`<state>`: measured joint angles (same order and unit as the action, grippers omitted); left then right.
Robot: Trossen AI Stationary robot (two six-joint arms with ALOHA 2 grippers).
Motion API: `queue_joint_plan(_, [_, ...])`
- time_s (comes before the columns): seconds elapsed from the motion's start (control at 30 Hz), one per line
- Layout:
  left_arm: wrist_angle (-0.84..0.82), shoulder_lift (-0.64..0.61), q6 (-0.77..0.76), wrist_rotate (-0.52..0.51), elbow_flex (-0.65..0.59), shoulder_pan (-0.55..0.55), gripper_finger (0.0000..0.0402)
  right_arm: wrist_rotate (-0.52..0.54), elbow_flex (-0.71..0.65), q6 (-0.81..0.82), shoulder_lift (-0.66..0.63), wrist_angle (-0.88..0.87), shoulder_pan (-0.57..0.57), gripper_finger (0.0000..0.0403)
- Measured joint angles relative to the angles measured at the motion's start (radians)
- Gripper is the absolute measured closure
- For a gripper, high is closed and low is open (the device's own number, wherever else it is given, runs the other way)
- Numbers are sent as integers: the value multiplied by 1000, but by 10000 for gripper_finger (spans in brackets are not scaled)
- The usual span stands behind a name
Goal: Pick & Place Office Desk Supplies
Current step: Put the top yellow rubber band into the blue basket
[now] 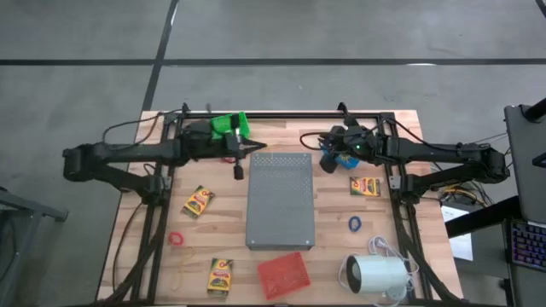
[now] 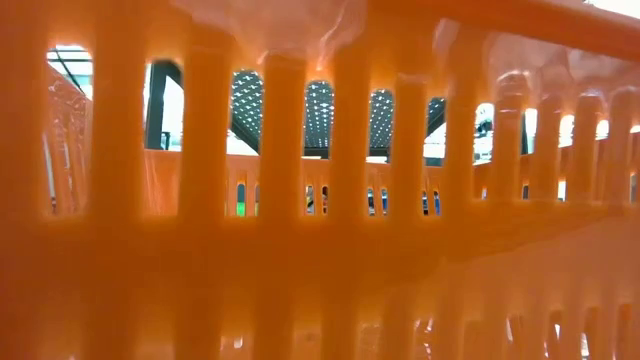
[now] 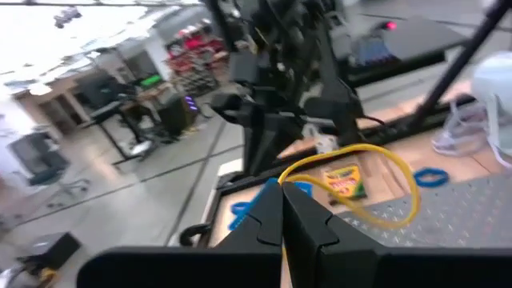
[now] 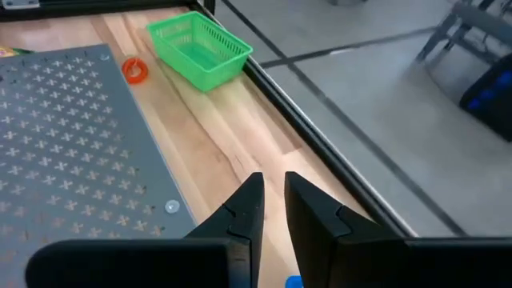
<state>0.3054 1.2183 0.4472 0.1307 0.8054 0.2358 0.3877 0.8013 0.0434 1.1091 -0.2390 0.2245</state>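
Jaws of left gripper [image 3: 282, 210] pinch a yellow rubber band [image 3: 376, 180], loop hanging ahead over grey slab [image 3: 464, 212]. Right gripper [image 4: 272, 196] jaws narrow, nothing between; green basket [image 4: 198, 46] far ahead.

Wood, metal and plastic on the counter

The counter [image 1: 281, 136] is pale planked wood; the grey perforated slab [image 1: 280, 200] looks matt metal; the green basket [image 4: 198, 50] and red basket [image 1: 284, 275] are plastic mesh.

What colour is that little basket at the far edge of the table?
Bright green. The basket shows best in the right wrist view.
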Motion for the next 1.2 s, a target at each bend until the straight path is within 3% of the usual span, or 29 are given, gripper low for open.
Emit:
queue_joint_plan(0.4, [5,267,52,179,218,89,400,-30,-26,-208,-1,128,-11,355])
queue_joint_plan(0.67, [14,289,71,314,297,119,399,-421,-27,-313,-1,151,-11,355])
queue_joint_plan(0.73, [16,288,78,325,301,125,399,-467,-27,-334,-1,150,-11,355])
queue_joint_plan(1.03, [53,311,80,429,303,132,399,-465,-27,-341,-1,191,-11,355])
queue_joint_plan(1.2, [69,338,80,431,306,134,399,-464,-27,-335,-1,233,-10,355])
